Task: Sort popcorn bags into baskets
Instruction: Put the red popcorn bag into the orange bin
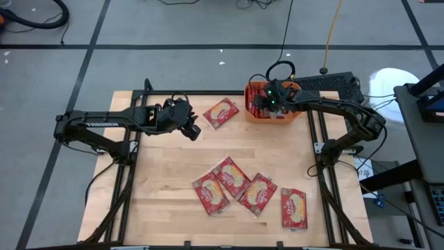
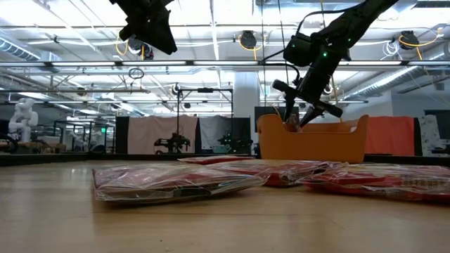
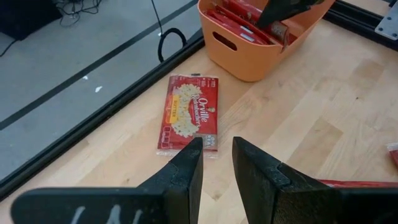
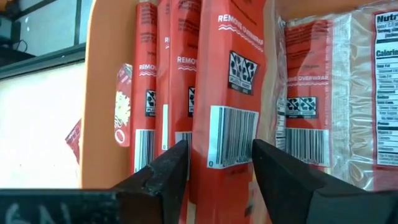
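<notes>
While the right hand [image 1: 272,103] hangs inside the orange basket [image 1: 295,115] at the bench's [image 1: 159,201] far right corner, its fingers stand apart on either side of an upright popcorn bag [image 4: 231,93] (whether they touch it cannot be told). Several more bags stand on edge in the basket. One bag [image 1: 221,112] lies flat near the far edge, just beside the basket; four lie toward the near edge. Raised near the far left, the left hand [image 1: 192,131] is empty, fingers slightly parted.
</notes>
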Action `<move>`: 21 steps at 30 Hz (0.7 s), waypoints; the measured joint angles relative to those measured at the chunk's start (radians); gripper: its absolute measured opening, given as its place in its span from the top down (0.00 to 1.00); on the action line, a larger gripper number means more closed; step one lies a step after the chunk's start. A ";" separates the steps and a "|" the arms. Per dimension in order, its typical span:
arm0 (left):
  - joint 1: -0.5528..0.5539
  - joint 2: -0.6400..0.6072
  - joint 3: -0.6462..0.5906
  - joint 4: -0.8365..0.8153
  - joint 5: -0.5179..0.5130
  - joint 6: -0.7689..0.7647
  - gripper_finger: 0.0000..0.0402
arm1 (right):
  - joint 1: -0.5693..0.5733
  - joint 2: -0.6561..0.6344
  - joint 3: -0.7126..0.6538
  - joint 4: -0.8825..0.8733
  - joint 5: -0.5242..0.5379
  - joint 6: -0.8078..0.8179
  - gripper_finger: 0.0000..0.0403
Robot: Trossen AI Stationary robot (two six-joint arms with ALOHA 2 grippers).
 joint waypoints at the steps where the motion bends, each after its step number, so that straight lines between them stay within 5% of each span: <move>1: 0.000 0.000 0.000 0.000 0.000 0.000 0.77 | 0.000 0.000 0.000 0.000 -0.001 0.000 0.57; 21: 0.000 0.000 0.000 -0.001 0.000 -0.004 0.77 | -0.082 -0.088 0.001 -0.002 -0.098 -0.173 0.58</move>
